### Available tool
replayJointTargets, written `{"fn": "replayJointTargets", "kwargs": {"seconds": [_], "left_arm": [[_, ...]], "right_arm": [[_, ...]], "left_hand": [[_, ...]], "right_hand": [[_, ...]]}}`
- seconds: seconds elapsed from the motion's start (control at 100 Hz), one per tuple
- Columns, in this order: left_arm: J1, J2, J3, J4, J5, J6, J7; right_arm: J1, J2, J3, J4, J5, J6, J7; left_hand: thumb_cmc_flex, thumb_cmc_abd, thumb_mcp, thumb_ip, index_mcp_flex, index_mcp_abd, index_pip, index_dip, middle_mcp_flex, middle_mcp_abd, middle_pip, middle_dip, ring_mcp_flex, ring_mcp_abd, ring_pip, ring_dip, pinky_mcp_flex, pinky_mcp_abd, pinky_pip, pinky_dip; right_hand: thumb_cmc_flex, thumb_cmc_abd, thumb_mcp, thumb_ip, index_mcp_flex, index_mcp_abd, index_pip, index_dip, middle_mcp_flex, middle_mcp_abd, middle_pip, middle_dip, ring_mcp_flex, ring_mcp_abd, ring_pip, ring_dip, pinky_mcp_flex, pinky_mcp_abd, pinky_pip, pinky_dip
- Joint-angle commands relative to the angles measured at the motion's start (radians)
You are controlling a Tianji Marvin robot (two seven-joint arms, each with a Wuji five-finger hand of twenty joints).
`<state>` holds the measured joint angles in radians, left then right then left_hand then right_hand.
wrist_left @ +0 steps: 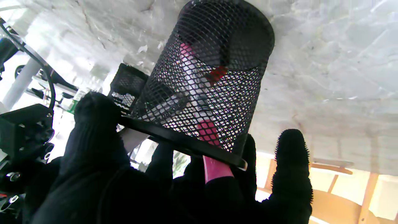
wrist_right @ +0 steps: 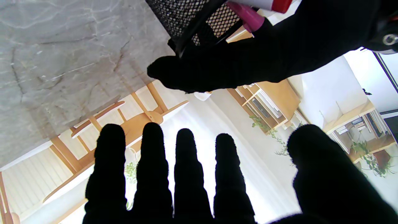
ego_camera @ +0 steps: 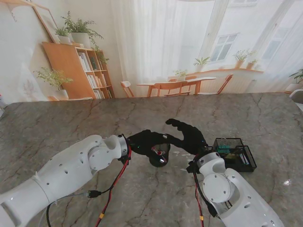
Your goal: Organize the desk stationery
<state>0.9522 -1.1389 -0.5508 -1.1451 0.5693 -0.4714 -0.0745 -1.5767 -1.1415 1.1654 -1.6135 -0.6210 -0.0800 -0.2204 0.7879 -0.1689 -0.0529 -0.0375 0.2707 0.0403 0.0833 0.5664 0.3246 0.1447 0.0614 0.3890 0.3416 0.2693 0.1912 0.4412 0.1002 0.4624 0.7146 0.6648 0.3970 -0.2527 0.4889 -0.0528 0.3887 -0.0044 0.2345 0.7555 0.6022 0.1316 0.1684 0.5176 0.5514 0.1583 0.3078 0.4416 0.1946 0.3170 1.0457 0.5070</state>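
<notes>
My left hand (ego_camera: 144, 141) is open around the rim of a black mesh pen cup (ego_camera: 160, 156), holding it tilted just above the marble table near the middle. In the left wrist view the thumb and fingers (wrist_left: 93, 124) are open around the cup (wrist_left: 217, 71) at its rim. A pink-capped white marker (wrist_left: 214, 168) lies inside and sticks out past the rim. My right hand (ego_camera: 189, 135) hovers open just right of the cup, fingers (wrist_right: 149, 174) spread and holding nothing. The right wrist view shows the left hand (wrist_right: 248, 59), the cup (wrist_right: 186, 15) and the marker (wrist_right: 247, 15) close by.
A black mesh desk tray (ego_camera: 247, 164) holding small stationery sits on the table to the right, beside my right wrist; it also shows behind the cup as a mesh tray (wrist_left: 127, 81). A few small white scraps (ego_camera: 176, 152) lie on the marble table (ego_camera: 71, 123).
</notes>
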Motion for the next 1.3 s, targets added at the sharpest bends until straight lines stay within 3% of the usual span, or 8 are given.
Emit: {"fn": "replayJointTargets", "kwargs": {"seconds": [0.0, 0.27, 0.41, 0.5, 0.82, 1.07, 1.17, 1.29], "left_arm": [[0.012, 0.005, -0.004, -0.011, 0.010, 0.010, 0.005], [0.057, 0.014, -0.074, -0.065, 0.010, 0.040, 0.003], [0.080, 0.019, -0.106, -0.090, -0.005, 0.050, -0.010], [0.106, 0.025, -0.142, -0.118, 0.003, 0.059, -0.012], [0.364, 0.064, -0.445, -0.360, 0.227, 0.145, 0.054], [0.579, 0.072, -0.648, -0.472, 0.368, 0.194, 0.149], [0.632, 0.072, -0.694, -0.476, 0.395, 0.215, 0.181], [0.666, 0.068, -0.724, -0.463, 0.388, 0.238, 0.202]], "right_arm": [[-0.005, 0.001, 0.004, -0.004, -0.003, 0.004, 0.015], [-0.013, 0.002, 0.015, -0.009, -0.018, 0.010, 0.009], [-0.016, 0.002, 0.019, -0.011, -0.022, 0.012, 0.008], [-0.017, 0.002, 0.020, -0.012, -0.024, 0.009, 0.007], [-0.018, 0.007, 0.025, -0.010, -0.033, -0.016, 0.016], [0.020, 0.028, 0.004, -0.006, -0.010, -0.078, 0.143], [0.053, 0.045, -0.011, -0.003, 0.010, -0.120, 0.238], [0.102, 0.069, -0.029, 0.003, 0.011, -0.188, 0.347]], "left_hand": [[-0.039, 0.050, 0.020, 0.003, -0.051, 0.011, -0.019, -0.018, -0.024, -0.008, 0.000, -0.021, -0.030, -0.024, -0.028, -0.023, -0.027, 0.047, -0.030, -0.037], [-0.150, 0.077, 0.018, 0.004, -0.070, 0.011, -0.028, -0.037, -0.026, -0.011, -0.004, -0.040, -0.049, -0.024, -0.046, -0.065, -0.052, 0.117, -0.082, -0.119], [-0.213, 0.095, 0.024, 0.008, -0.094, 0.021, -0.042, -0.060, -0.047, 0.002, -0.015, -0.065, -0.099, -0.010, -0.072, -0.109, -0.099, 0.165, -0.158, -0.237], [-0.231, 0.118, 0.025, 0.007, -0.124, 0.034, -0.058, -0.077, -0.075, 0.014, -0.026, -0.081, -0.140, -0.001, -0.086, -0.130, -0.134, 0.165, -0.194, -0.291], [-0.218, 0.153, 0.026, 0.007, -0.127, 0.052, -0.059, -0.089, -0.078, 0.026, -0.021, -0.089, -0.157, 0.007, -0.084, -0.145, -0.133, 0.153, -0.198, -0.323], [-0.198, 0.180, 0.020, 0.003, -0.123, 0.048, -0.051, -0.087, -0.086, 0.018, -0.023, -0.088, -0.185, -0.007, -0.096, -0.153, -0.168, 0.078, -0.249, -0.350], [-0.195, 0.187, 0.019, 0.002, -0.121, 0.048, -0.050, -0.086, -0.083, 0.018, -0.022, -0.088, -0.186, -0.012, -0.096, -0.154, -0.166, 0.070, -0.262, -0.351], [-0.186, 0.190, 0.020, 0.002, -0.118, 0.044, -0.050, -0.086, -0.084, 0.013, -0.023, -0.088, -0.188, -0.017, -0.098, -0.155, -0.163, 0.065, -0.270, -0.349]], "right_hand": [[0.005, 0.022, -0.024, 0.027, -0.018, -0.001, -0.002, -0.022, -0.015, 0.002, 0.000, 0.006, -0.015, -0.022, -0.010, 0.000, -0.013, -0.013, -0.007, 0.004], [0.005, 0.024, -0.024, 0.028, -0.018, 0.001, -0.003, -0.023, -0.014, 0.002, 0.000, 0.006, -0.016, -0.021, -0.011, 0.000, -0.014, -0.014, -0.008, 0.003], [0.005, 0.025, -0.025, 0.028, -0.018, 0.001, -0.003, -0.023, -0.014, 0.001, 0.000, 0.006, -0.016, -0.021, -0.012, 0.001, -0.015, -0.013, -0.008, 0.003], [0.005, 0.027, -0.025, 0.028, -0.020, 0.000, -0.004, -0.023, -0.014, 0.002, 0.000, 0.006, -0.017, -0.021, -0.012, 0.000, -0.016, -0.015, -0.009, 0.002], [-0.006, 0.022, -0.029, 0.027, -0.041, -0.008, -0.013, -0.026, -0.046, -0.005, -0.014, 0.000, -0.031, -0.022, -0.025, -0.003, -0.032, -0.004, -0.023, -0.002], [-0.061, -0.030, -0.007, 0.008, -0.087, -0.014, -0.062, -0.052, -0.133, -0.010, -0.063, -0.046, -0.105, -0.004, -0.156, -0.068, -0.103, 0.017, -0.178, -0.081], [-0.098, -0.034, -0.001, -0.002, -0.161, 0.009, -0.116, -0.075, -0.249, 0.018, -0.105, -0.085, -0.207, 0.025, -0.223, -0.103, -0.162, 0.011, -0.269, -0.138], [-0.131, -0.041, 0.001, -0.008, -0.247, 0.041, -0.163, -0.078, -0.371, 0.056, -0.132, -0.107, -0.305, 0.059, -0.263, -0.120, -0.206, 0.057, -0.333, -0.186]]}}
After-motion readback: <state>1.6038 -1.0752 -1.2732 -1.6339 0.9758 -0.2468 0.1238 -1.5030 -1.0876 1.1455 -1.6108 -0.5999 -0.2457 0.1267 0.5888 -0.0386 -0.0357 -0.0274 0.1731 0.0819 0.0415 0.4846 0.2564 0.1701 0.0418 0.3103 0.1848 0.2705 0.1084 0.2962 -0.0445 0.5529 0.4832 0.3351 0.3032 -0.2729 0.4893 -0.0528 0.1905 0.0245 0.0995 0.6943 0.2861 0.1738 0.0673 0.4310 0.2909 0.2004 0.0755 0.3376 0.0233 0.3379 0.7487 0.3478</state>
